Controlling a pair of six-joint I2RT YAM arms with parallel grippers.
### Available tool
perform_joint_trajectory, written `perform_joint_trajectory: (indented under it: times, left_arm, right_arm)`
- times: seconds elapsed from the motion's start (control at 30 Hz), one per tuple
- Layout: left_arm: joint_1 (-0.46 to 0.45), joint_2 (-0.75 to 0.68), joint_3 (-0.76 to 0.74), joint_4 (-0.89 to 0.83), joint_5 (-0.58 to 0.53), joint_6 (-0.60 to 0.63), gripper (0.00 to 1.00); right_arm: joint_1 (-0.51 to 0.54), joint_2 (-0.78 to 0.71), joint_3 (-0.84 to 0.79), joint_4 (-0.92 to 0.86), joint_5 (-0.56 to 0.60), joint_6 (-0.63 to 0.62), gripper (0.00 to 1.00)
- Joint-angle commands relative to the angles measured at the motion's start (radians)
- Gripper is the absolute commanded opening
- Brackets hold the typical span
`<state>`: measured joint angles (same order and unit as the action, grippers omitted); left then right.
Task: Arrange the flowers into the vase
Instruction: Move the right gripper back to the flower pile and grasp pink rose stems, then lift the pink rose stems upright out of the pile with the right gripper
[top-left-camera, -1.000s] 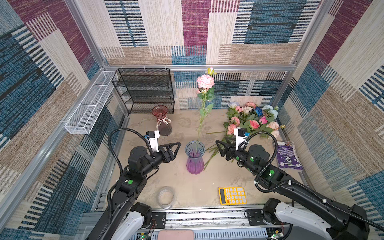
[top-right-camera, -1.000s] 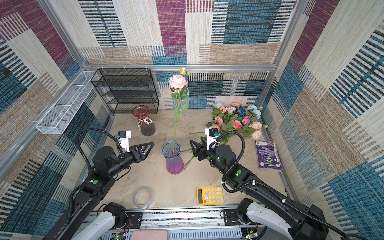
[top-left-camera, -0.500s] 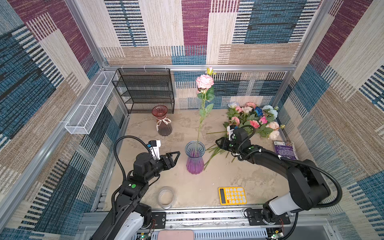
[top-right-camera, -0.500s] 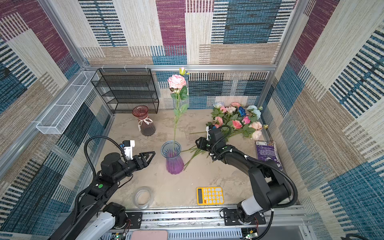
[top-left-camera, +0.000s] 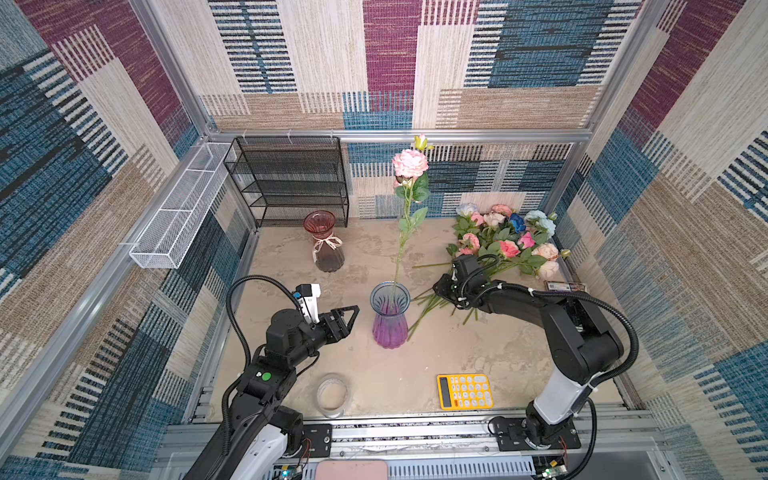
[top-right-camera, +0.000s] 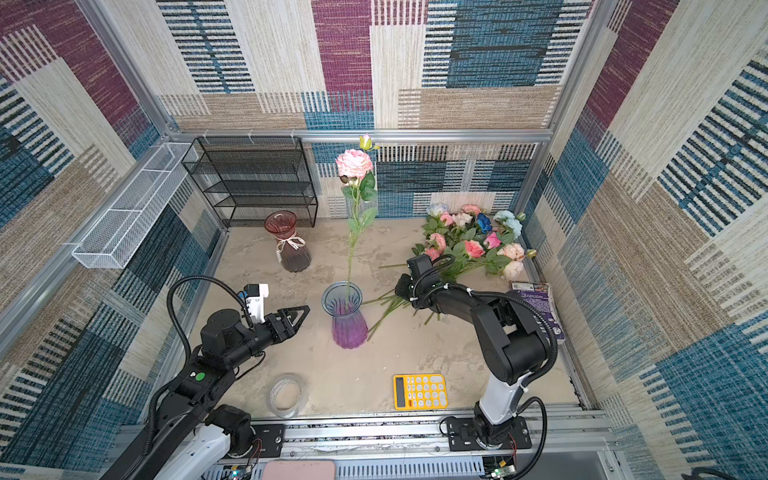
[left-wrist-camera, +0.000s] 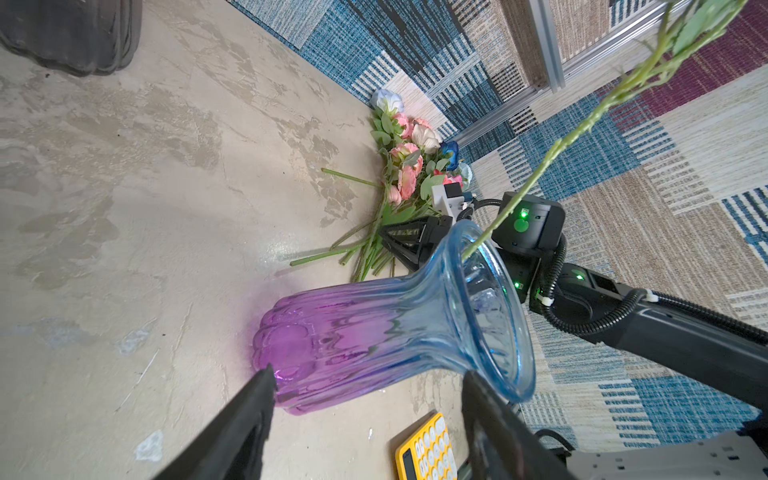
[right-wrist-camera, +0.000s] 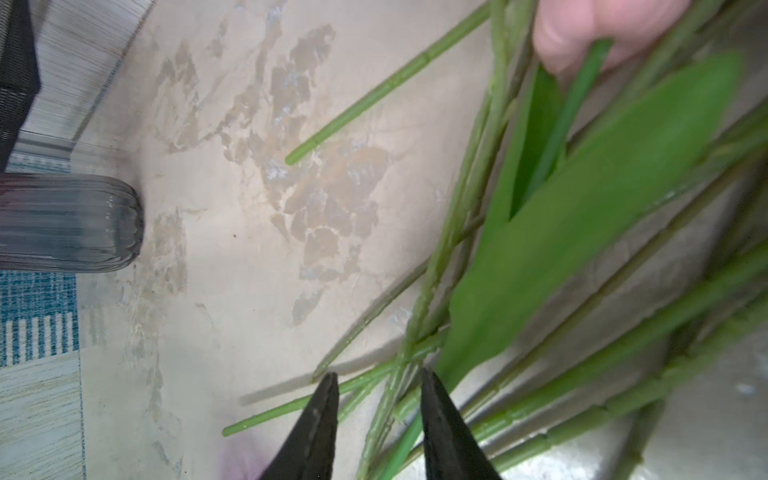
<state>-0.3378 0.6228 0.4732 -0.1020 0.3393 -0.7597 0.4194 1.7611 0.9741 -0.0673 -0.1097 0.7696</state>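
Observation:
The vase (top-left-camera: 390, 316) (top-right-camera: 345, 318), clear blue glass fading to purple, stands mid-table with one tall pink rose (top-left-camera: 410, 163) upright in it. The other flowers (top-left-camera: 503, 243) (top-right-camera: 473, 241) lie in a heap at the back right, their stems (right-wrist-camera: 390, 83) fanning toward the vase. My right gripper (top-left-camera: 439, 289) (right-wrist-camera: 379, 376) is low over those stem ends. Its jaws stand narrowly apart with several stems between them, and no squeeze shows. My left gripper (top-left-camera: 352, 311) (left-wrist-camera: 368, 376) is open just left of the vase (left-wrist-camera: 374, 328), holding nothing.
A dark red vase (top-left-camera: 328, 245) stands at the back left before a black mesh shelf (top-left-camera: 291, 183). A white wire basket (top-left-camera: 178, 208) hangs on the left wall. Near the front edge lie a yellow calculator (top-left-camera: 464, 390) and a tape roll (top-left-camera: 332, 395). A purple booklet (top-right-camera: 536, 303) lies far right.
My right arm has raised its elbow and its gripper has sunk onto the stem ends, its jaws narrowing. My left gripper has drawn slightly back toward the front, still open.

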Motion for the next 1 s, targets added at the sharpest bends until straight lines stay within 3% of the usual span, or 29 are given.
perform_joint_trajectory:
  times: [0.0, 0.3, 0.47, 0.73, 0.97]
  left_arm:
    - [0.001, 0.003, -0.002, 0.012, -0.014, -0.006, 0.72]
    - [0.001, 0.002, -0.002, 0.015, -0.009, -0.010, 0.72]
    - [0.000, -0.003, 0.000, 0.012, -0.008, -0.012, 0.72]
    - [0.001, 0.004, 0.012, 0.018, 0.006, -0.020, 0.72]
    - [0.002, 0.023, 0.034, 0.038, 0.031, -0.039, 0.72]
  right_arm:
    - [0.002, 0.025, 0.019, 0.014, 0.033, 0.025, 0.34]
    - [-0.001, 0.098, 0.065, 0.005, 0.071, 0.063, 0.29]
    - [-0.001, 0.111, 0.069, 0.013, 0.079, 0.066, 0.16]
    - [-0.001, 0.004, 0.011, 0.072, 0.125, 0.036, 0.01]
    - [-0.001, -0.198, -0.112, 0.206, 0.172, -0.042, 0.00]
